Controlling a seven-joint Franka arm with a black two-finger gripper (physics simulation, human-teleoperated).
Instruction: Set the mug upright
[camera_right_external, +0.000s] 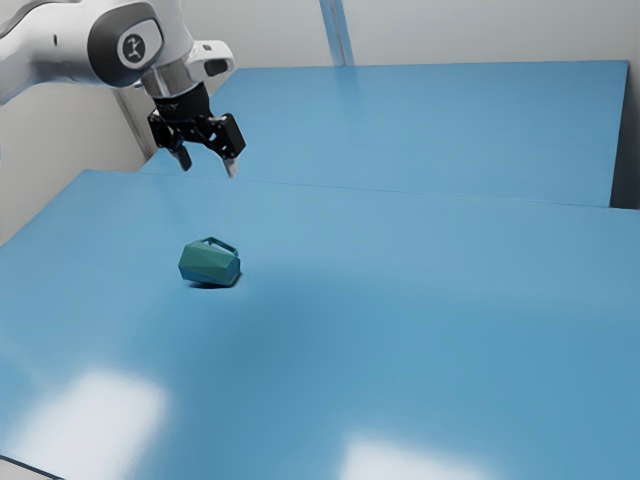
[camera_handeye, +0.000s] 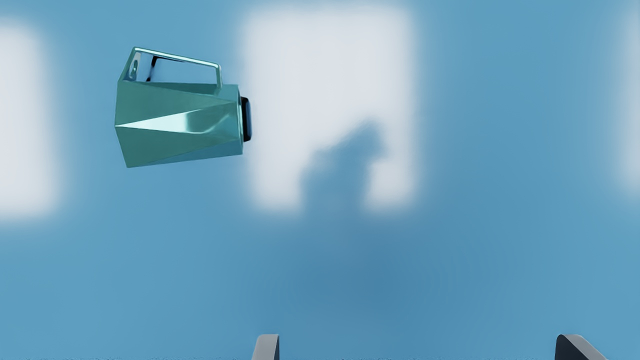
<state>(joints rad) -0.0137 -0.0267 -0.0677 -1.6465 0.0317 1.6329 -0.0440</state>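
Reaching in from the upper left of the exterior view with the white arm (camera_right_external: 60, 58), and holding the black gripper (camera_right_external: 209, 168) above the blue table (camera_right_external: 450, 330), well apart from the mug (camera_right_external: 209, 264). Spreading both fingers (camera_right_external: 232, 167) wide, with a broad gap from tip to tip. In the exterior view, can find the green mug left of centre, lower in the frame than the hand. Lying on its side on the table, not upright, with the wider end toward the exterior view's left, the narrower end toward its right and the handle (camera_right_external: 222, 243) toward the top of the frame. From the wrist view, can make out flat, angular faces on the mug and a dark rounded edge (camera_handeye: 246, 119) at the narrower end. Also noting a blurred shadow (camera_handeye: 342, 170) across a pale patch of light (camera_handeye: 320, 60), near the mug. Cannot tell which end is the mouth.
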